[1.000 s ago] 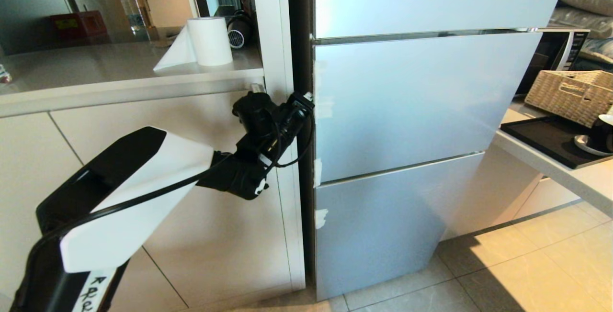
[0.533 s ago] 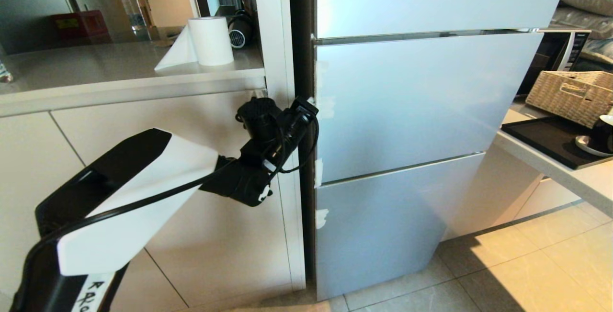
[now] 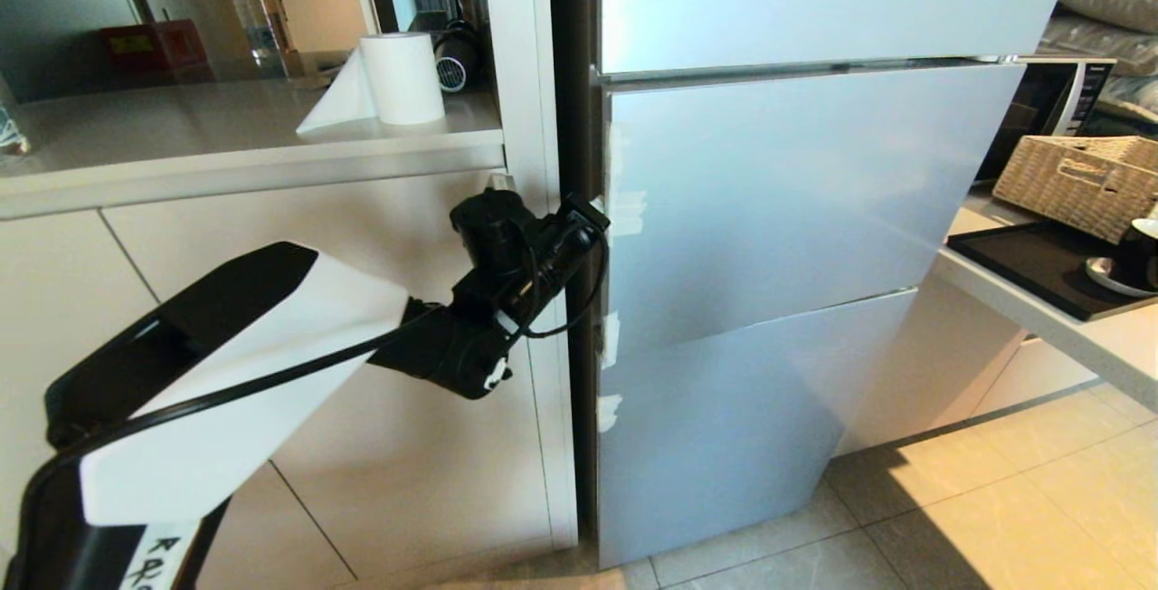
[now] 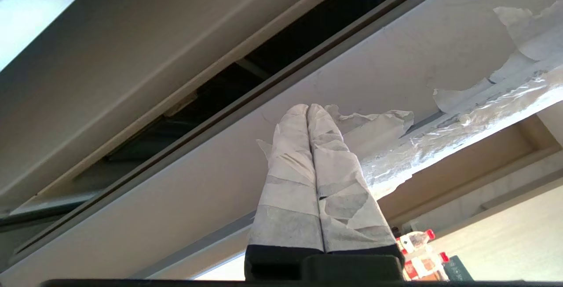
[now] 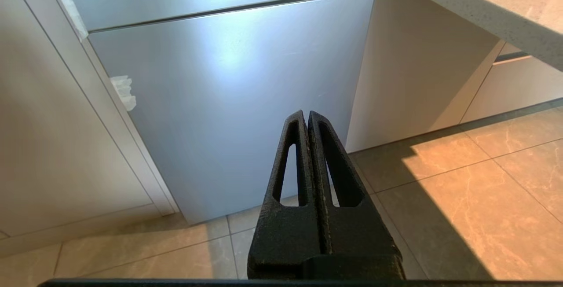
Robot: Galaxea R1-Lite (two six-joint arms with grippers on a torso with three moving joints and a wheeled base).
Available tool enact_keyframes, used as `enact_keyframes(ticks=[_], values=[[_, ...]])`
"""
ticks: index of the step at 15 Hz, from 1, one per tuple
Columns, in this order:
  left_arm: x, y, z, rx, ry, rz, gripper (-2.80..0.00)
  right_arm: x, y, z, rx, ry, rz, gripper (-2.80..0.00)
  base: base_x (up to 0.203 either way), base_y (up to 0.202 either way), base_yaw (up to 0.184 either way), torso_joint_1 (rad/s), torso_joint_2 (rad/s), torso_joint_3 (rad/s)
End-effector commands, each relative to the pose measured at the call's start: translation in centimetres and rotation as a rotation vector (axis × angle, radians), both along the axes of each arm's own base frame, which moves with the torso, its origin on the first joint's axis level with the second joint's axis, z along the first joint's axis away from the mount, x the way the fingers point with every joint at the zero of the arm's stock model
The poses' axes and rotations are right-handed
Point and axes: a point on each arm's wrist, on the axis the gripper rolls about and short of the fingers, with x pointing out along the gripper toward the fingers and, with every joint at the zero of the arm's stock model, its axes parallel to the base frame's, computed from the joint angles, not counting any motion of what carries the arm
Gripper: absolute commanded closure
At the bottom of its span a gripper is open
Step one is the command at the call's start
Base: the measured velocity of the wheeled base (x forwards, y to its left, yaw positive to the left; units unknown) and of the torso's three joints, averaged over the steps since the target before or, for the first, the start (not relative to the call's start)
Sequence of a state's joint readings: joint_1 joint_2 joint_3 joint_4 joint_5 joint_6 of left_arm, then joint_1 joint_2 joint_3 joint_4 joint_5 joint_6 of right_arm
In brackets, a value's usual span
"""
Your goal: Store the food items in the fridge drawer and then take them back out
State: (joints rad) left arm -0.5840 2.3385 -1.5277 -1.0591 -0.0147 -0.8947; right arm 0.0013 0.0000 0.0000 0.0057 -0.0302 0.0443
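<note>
The food items and the fridge drawer are hidden behind the fridge's silver fronts. My left gripper point(image 3: 590, 207) is at the left edge of the middle fridge door point(image 3: 796, 183), beside torn white tape point(image 3: 626, 203). Its white-wrapped fingers point(image 4: 290, 155) are pressed together, shut on nothing, with the tips against the door's edge point(image 4: 220, 177). A dark gap point(image 4: 246, 75) shows along that edge. My right gripper point(image 5: 306, 113) hangs low in front of the bottom fridge front point(image 5: 228, 102), shut and holding nothing.
White cabinets point(image 3: 271, 237) and a counter with a paper roll point(image 3: 403, 79) stand left of the fridge. At the right, a counter carries a wicker basket point(image 3: 1077, 169), a black tray point(image 3: 1031, 264), a black cup on a saucer point(image 3: 1135, 260) and a microwave point(image 3: 1049, 106).
My left gripper has shifted slightly right along the door's edge. The middle door's left edge has come out a little from the fronts above and below. The right arm has not moved.
</note>
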Motion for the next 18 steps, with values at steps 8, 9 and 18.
enact_keyframes(ticks=[8, 9, 18], values=[[-7.3, -2.2, 1.4, 0.027, 0.041, -0.153, 0.0, 0.0, 0.0, 0.0, -0.001, 0.002, 0.0, 0.0, 0.0, 0.0, 0.0, 0.0, 0.0, 0.0], [-8.9, -2.7, 1.5, 0.028, 0.039, -0.183, 0.0, 0.0, 0.0, 0.0, -0.001, 0.002, 0.0, 0.0, 0.0, 0.0, 0.0, 0.0, 0.0, 0.0], [-21.2, -1.0, 3.5, 0.071, -0.053, -0.283, 0.0, 0.0, 0.0, 0.0, -0.014, -0.001, 0.003, 0.0, 0.0, 0.0, 0.0, 0.0, 0.0, 0.0]])
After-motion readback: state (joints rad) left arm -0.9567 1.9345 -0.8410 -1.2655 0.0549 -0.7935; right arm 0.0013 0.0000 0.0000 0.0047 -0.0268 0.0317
